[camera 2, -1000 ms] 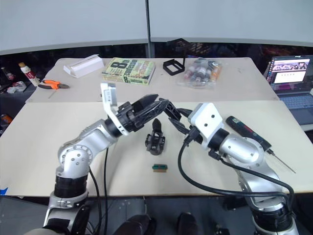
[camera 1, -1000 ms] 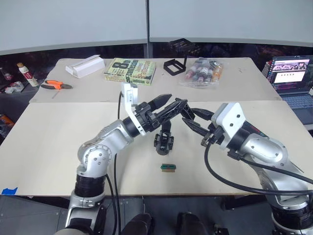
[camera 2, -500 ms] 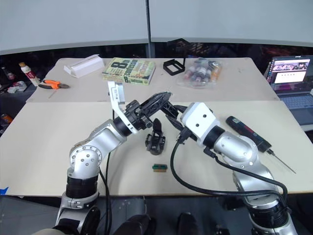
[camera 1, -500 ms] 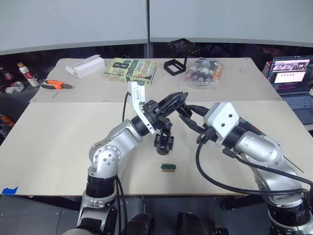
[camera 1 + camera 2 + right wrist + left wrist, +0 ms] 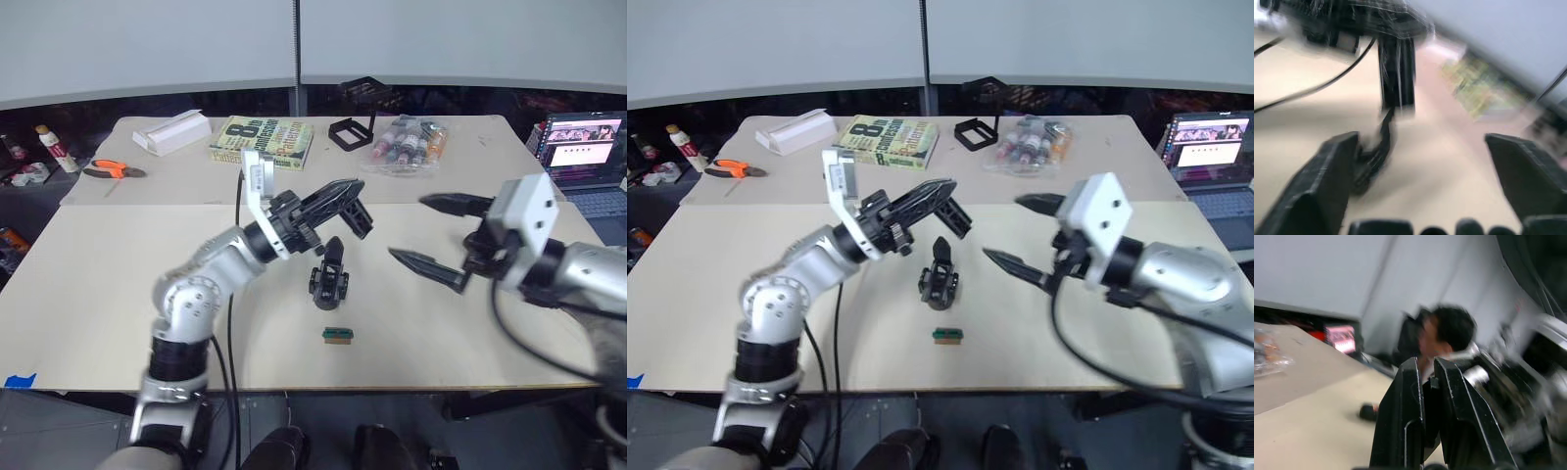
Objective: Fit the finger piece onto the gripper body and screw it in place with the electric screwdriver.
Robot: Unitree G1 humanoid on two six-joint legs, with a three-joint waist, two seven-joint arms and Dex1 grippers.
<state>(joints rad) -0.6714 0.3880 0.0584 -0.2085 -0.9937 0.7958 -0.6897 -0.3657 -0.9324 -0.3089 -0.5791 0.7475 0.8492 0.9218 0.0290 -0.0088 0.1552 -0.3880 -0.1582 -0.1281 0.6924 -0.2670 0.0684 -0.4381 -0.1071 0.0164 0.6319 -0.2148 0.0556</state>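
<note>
Gripper body (image 5: 329, 279): stands on the desk (image 5: 118, 294).
Left tool (image 5: 355, 208): pinching the finger piece (image 5: 357, 217).
Right tool (image 5: 427, 233): spread wide.

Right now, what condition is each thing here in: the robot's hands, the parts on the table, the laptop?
Left hand: shut on the finger piece, raised above the table.
Right hand: open, empty, off the table.
Gripper body: standing on the table, apart from both hands.
Green-and-brown block: lying flat, untouched.
Book: closed, flat.
Laptop: lid up, screen lit.
Orange pliers: lying at the table's edge.
</note>
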